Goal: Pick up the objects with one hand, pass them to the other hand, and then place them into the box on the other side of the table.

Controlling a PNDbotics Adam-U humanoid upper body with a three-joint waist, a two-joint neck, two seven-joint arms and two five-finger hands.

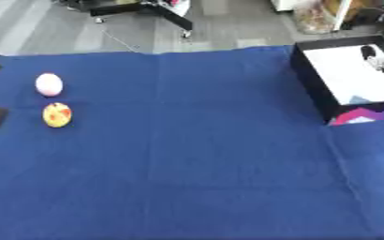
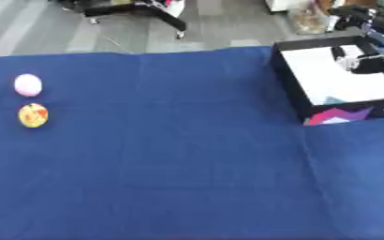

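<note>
We see our right robot hand [image 2: 361,60] over the white-floored box [image 2: 314,104] at 2 o'clock, its grip unclear. A pink ball [image 1: 48,84] and yellow ball [image 1: 57,115] sit at 9 o'clock on the worktop [image 1: 187,154].

There are two balls on the blue cloth [image 1: 195,154]: one pink ball [image 1: 48,84] and one yellow ball [image 1: 57,115]. There is one box [image 2: 290,84].

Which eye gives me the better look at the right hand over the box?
The right eye view: the right hand shows over the box with its arm running in from the upper right corner. The left eye view catches only part of the hand at its right edge, with the box's right side cut off.
</note>
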